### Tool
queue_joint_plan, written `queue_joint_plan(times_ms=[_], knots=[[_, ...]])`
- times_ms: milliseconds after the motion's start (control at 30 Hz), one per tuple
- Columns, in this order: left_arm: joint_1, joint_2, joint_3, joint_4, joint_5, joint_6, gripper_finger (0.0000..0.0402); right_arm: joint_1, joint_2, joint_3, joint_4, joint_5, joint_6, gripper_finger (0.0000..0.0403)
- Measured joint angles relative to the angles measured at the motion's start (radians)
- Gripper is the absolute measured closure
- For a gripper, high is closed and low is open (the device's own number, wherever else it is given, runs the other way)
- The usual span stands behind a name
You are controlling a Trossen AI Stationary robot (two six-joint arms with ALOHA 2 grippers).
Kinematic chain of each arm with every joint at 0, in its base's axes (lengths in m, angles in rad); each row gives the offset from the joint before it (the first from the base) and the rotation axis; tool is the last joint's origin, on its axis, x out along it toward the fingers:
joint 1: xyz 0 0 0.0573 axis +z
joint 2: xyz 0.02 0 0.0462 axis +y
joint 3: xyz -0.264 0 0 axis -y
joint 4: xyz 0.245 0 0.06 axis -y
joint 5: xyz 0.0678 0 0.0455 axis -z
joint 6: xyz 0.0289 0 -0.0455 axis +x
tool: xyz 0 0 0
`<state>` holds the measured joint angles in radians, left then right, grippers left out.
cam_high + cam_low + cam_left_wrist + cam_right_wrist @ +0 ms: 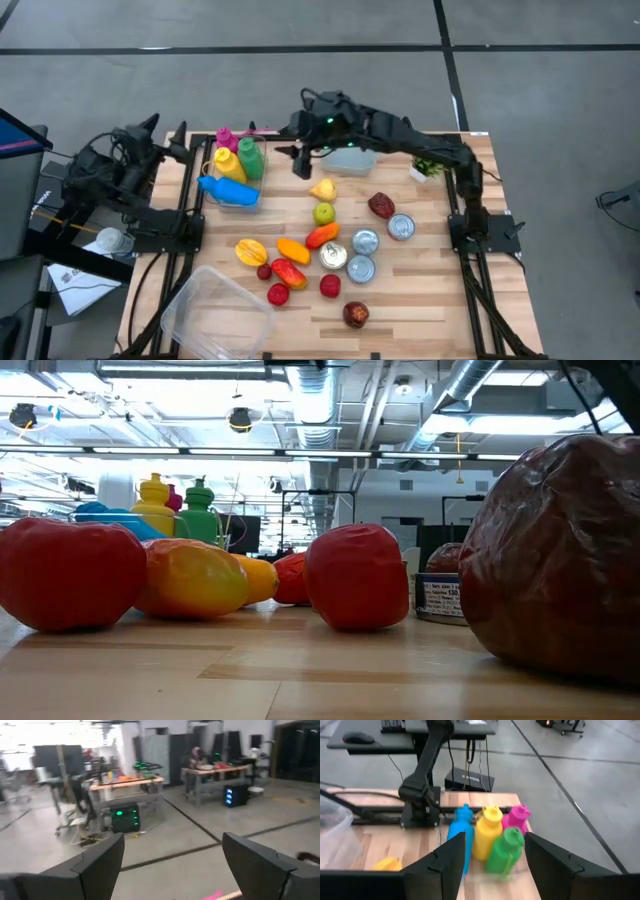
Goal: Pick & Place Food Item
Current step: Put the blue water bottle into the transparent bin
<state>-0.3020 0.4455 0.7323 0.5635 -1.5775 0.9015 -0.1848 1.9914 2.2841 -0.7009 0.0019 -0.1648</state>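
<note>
Several toy foods lie in the table's middle: a yellow fruit [322,189], a green apple [323,212], an orange piece [321,235], a mango [251,251] and red fruits [288,272], also close up in the low view [355,575]. My right gripper [300,158] hangs open above the table's far part, between the bottle tray and the yellow fruit. Its wrist view [495,840] looks at the coloured bottles [487,832]. My left gripper [165,128] is moving, open, at the table's far left corner, facing the room [172,837].
A clear tray with several coloured bottles [235,170] stands far left. A clear plastic box [215,315] sits at the near left corner, and another clear container [350,160] lies under the right arm. Several tins [365,241] stand right of the fruit. A green plant piece [428,168] is far right.
</note>
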Motion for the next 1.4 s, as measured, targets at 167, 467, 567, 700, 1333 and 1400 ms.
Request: queue_joint_plan(times_ms=[167, 467, 567, 700, 1333, 1400], knots=[[-0.014, 0.173, 0.148, 0.004, 0.006, 0.025, 0.0078, 0.001, -0.064, 0.000, -0.115, 0.000, 0.001, 0.0208], [-0.046, 0.284, 0.214, 0.028, 0.162, -0.158, 0.0078, 0.009, -0.132, 0.000, -0.310, -0.001, 0.007, 0.0214], [-0.116, 0.216, 0.186, -0.004, 0.424, -0.294, 0.0078, 0.009, -0.162, 0.000, -0.339, -0.006, 0.005, 0.0215], [-0.149, 0.063, 0.176, -0.250, 0.779, -0.603, 0.0078, 0.007, -0.220, 0.000, -0.358, -0.083, -0.029, 0.0215], [-0.145, 0.059, 0.174, -0.463, 1.438, -0.958, 0.0144, -0.203, -0.800, -0.527, -0.089, -0.712, -0.090, 0.0396], [-0.133, 0.073, 0.174, -0.470, 1.450, -0.963, 0.0164, -0.223, -0.885, -0.714, 0.086, -0.714, -0.024, 0.0393]])
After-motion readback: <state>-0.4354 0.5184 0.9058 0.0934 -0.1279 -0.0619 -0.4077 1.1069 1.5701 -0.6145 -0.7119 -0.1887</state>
